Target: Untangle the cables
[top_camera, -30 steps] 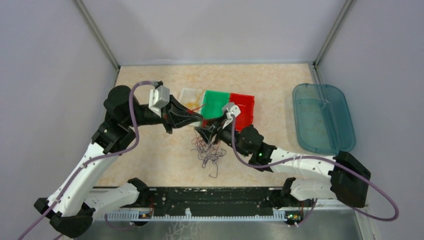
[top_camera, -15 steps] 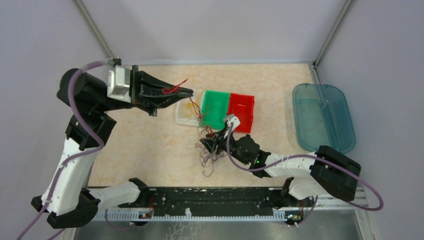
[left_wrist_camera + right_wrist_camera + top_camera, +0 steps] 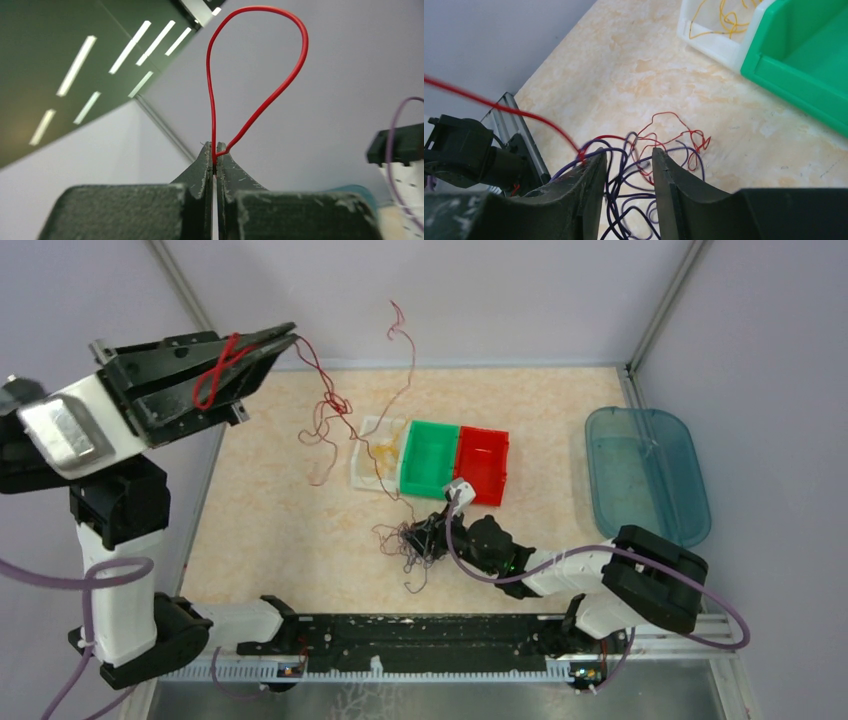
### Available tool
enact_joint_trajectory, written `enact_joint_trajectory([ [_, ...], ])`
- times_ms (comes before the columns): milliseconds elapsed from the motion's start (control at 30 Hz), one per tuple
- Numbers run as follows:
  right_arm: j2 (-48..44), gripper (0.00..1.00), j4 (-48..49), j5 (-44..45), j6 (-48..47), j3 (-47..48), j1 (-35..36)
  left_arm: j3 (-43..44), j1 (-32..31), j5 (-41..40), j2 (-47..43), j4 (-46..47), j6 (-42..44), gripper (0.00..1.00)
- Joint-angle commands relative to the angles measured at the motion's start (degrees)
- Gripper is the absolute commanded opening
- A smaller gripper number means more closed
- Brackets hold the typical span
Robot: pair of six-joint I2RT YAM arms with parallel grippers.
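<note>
The left jaws are clamped on 1 red cable [image 3: 213, 378], held high at the far left. It runs down and right to the tangle [image 3: 415, 540] on the worktop [image 3: 280, 525]. There the right jaws stand apart, straddling purple strands.

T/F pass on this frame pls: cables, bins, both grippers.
1. The left gripper is shut on a red cable, held up in the air. True.
2. The right gripper is shut, empty and away from the cables. False: its jaws stand apart at the tangle, with strands between them.
3. The yellow cable lies in the green bin. False: it lies in the white bin; the green bin shows none.
4. The red cable runs down into the tangle. True.
5. The blue tray sits left of the bins. False: it sits right of the red bin.
</note>
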Motion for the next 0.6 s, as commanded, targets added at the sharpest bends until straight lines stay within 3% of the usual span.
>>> enact_joint_trajectory([
  [0,0.4,0.42,-0.2,-0.3,2.0,-0.3,0.8,0.5,0.1,-6.7,-0.4,11.9,11.4,0.00],
  [133,0.1,0.49,-1.6,0.8,3.7,-1.4,1.0,-1.4,0.1,-12.2,-0.8,20.4,18.3,0.00],
  [200,-1.2,0.49,-2.3,1.0,3.8,-1.8,1.1,-0.6,0.1,-11.6,-0.4,19.0,20.2,0.00],
  [367,-5.0,0.30,-7.3,2.6,2.4,-1.9,1.1,-0.3,0.1,-12.6,0.3,24.0,22.2,0.00],
  [400,-5.6,0.32,-6.5,2.0,2.3,-2.3,1.1,1.9,0.1,-13.1,1.3,22.5,21.9,0.00],
  [467,-7.2,0.50,-5.7,0.3,1.4,-2.4,1.2,5.2,0.1,-12.0,2.4,17.3,22.2,0.00],
  [567,-11.2,0.59,-7.9,-1.5,-1.5,-0.8,1.2,3.0,0.1,-8.1,0.9,14.1,22.0,0.00],
])
